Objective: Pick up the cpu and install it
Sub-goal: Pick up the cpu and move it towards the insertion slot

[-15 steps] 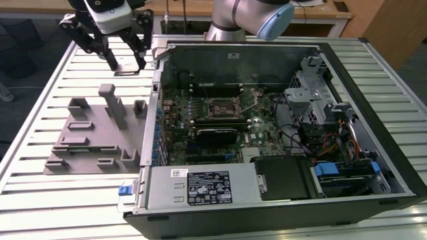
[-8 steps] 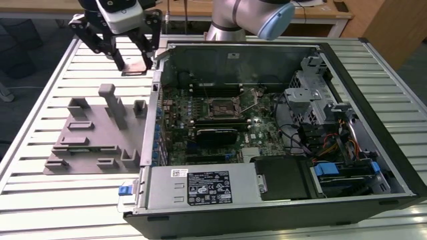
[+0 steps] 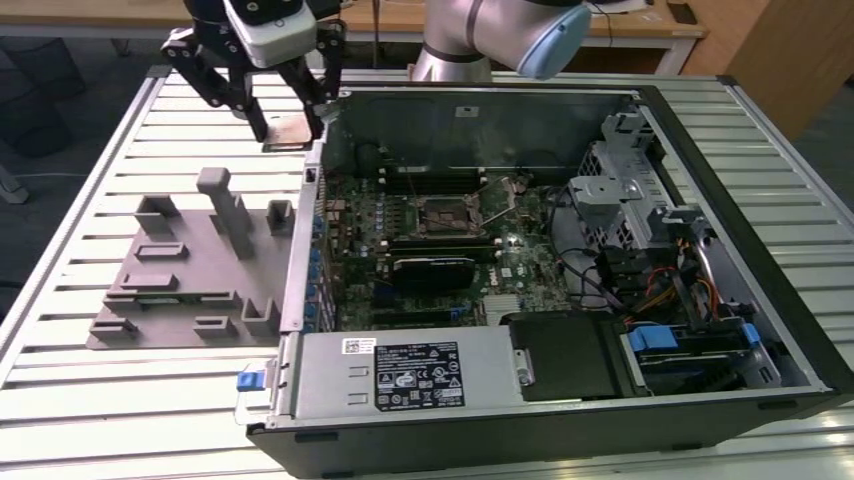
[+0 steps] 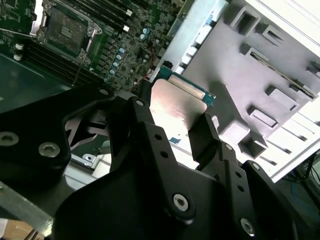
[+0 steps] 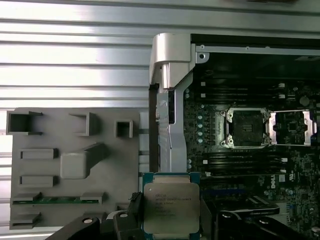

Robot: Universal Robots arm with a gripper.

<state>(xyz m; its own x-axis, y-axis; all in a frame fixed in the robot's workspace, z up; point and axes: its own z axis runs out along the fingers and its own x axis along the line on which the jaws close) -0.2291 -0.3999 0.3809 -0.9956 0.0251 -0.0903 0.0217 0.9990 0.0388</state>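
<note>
The cpu [image 3: 291, 131] is a small flat square chip with a shiny metal top, held in the air just outside the open computer case's far corner on the exterior view's left. My gripper [image 3: 286, 122] is shut on the cpu, one black finger on each side edge. In both wrist views the cpu [image 4: 175, 106] [image 5: 170, 205] sits between the fingers [image 4: 141, 116], metal top showing, green edge visible. The black motherboard socket [image 3: 447, 213] [image 5: 246, 129] [image 4: 67, 30] lies inside the case with its metal frame [image 5: 292, 127] swung open. The cpu is well apart from the socket.
The computer case [image 3: 747, 180] lies open on a slatted white table [image 3: 107, 380]. A grey plastic fixture [image 3: 187, 270] [image 5: 75, 165] with upright blocks stands beside the case on the exterior view's left. The case wall [image 5: 167, 100] rises between fixture and motherboard. A power supply [image 3: 400, 375] fills the case's near end.
</note>
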